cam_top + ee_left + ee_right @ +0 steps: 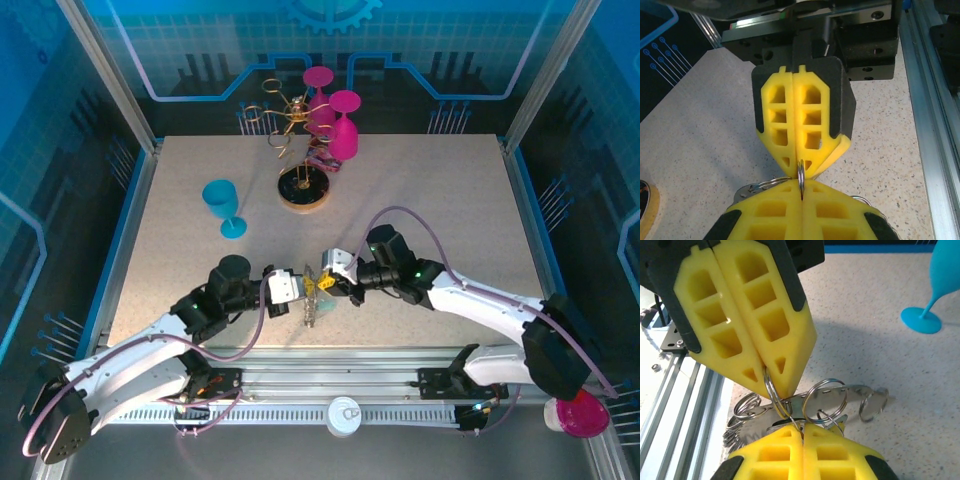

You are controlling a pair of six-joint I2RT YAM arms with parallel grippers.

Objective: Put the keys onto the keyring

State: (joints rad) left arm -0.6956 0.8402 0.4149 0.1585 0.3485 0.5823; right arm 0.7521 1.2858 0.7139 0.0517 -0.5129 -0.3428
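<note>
Low in the top view's centre, the keyring (801, 175) is being clenched by both the left tool (802, 192) and the right tool (802, 430); the keys (752, 427) are being dangled just beneath.

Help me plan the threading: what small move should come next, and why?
Probably hold the left gripper steady and twist the right gripper slightly to spread the keyring: both pinch that one ring, tip to tip, with the keys bunched beneath.

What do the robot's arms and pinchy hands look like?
The left arm and right arm are white tubes with black joints and looping lilac cables. The left gripper and right gripper have yellow wedge fingers with square holes, backed in black.
</note>
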